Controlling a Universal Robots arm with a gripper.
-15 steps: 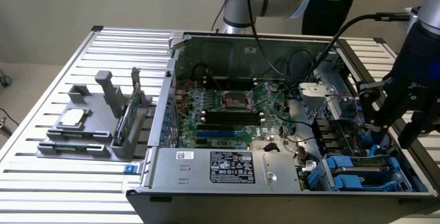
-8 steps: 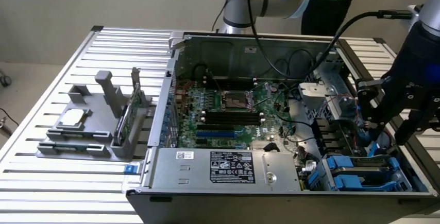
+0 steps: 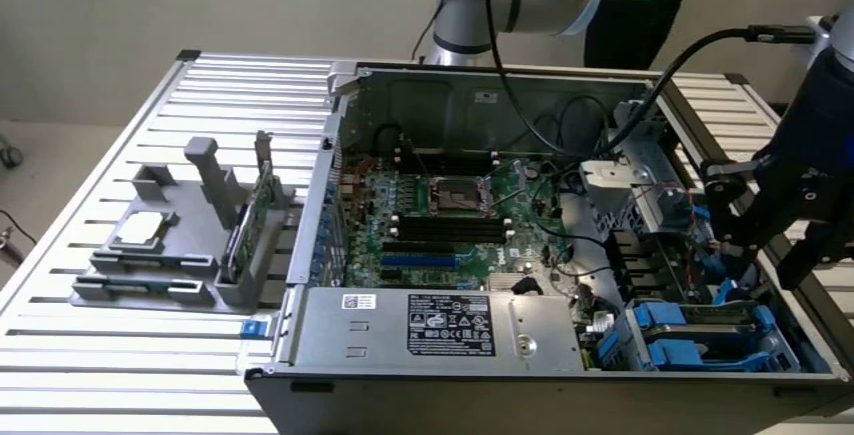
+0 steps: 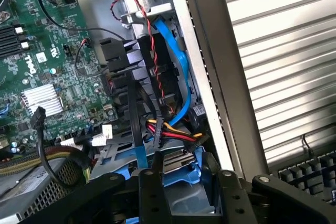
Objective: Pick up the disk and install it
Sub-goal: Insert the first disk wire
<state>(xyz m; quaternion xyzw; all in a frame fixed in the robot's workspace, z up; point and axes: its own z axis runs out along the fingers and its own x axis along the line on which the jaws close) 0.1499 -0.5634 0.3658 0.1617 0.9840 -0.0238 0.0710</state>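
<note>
Left: grey holder [image 3: 147, 280] on the tabletop [image 3: 80, 355] carries a square chip [image 3: 143, 227], flat, and a green card [image 3: 248, 225], on edge.
Centre: open case [image 3: 334, 155] holds motherboard [image 3: 427, 215] and, near side, power supply [image 3: 441, 323].
Right: my end effector [image 3: 771, 260] hangs over the drive bay [image 3: 707, 340], with what looks like the blue-railed disk [image 4: 181, 195] beneath it. Not yet gripping it.
Pick-up step, I judge. Seating calls for square rails and staying clear of the cables [image 4: 176, 132].
</note>
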